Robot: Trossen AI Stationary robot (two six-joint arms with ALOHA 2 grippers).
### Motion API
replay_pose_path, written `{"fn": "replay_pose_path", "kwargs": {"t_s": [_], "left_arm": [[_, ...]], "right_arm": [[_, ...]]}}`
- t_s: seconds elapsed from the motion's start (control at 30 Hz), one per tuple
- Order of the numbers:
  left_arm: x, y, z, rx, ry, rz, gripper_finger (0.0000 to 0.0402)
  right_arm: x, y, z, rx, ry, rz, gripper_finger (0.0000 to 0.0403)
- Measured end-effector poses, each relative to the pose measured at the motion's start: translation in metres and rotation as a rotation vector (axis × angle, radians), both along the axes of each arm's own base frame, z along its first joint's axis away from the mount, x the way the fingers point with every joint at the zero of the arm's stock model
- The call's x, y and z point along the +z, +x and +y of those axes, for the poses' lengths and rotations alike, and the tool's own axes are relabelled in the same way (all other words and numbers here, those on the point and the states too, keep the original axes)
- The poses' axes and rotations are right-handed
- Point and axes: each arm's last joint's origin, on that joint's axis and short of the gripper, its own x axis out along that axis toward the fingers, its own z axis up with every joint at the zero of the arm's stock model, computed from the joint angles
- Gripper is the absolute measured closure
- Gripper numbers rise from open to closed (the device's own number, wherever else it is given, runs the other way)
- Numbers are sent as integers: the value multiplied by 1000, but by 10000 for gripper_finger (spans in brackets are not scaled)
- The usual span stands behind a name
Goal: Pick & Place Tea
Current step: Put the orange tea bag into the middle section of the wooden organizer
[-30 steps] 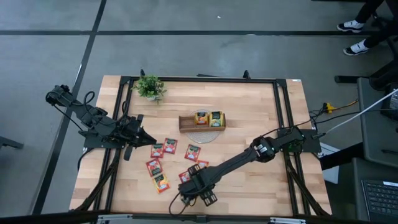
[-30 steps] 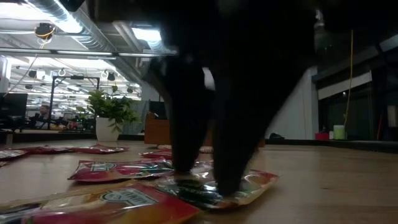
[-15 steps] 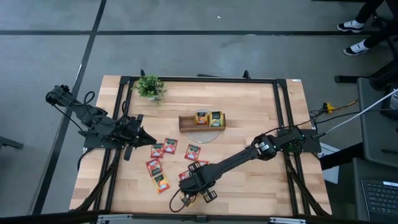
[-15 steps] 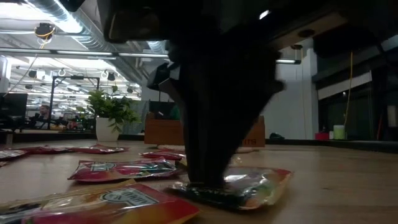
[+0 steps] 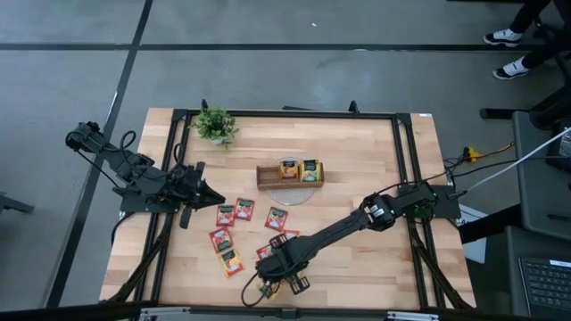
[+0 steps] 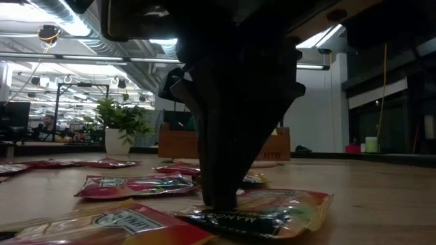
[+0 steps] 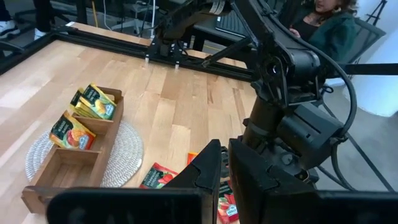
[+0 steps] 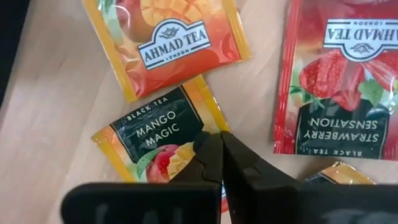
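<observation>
Waiting closed at the desk's (image 5: 357,160) left edge, the left end effector (image 5: 212,198) faces loose sachets, while the three-compartment wooden tray (image 5: 289,172) holds sachets in two compartments and the right end effector (image 8: 221,163) pinches the Mango Magic sachet (image 8: 158,138).

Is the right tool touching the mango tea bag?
Touching. In the right wrist view the right tool, its fingers shut, pinches the edge of the mango tea bag; the low view agrees.
</observation>
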Motion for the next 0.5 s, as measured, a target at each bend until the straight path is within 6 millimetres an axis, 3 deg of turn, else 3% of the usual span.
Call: {"fn": "replay_pose_path", "kwargs": {"t_s": [0.3,0.5], "left_arm": [[0,0,0,0,0,1,373],[0,0,0,0,0,0,373]], "right_arm": [[40,0,-7,-223,30,9,398],[43,-5,-8,-414,56,99,389]]}}
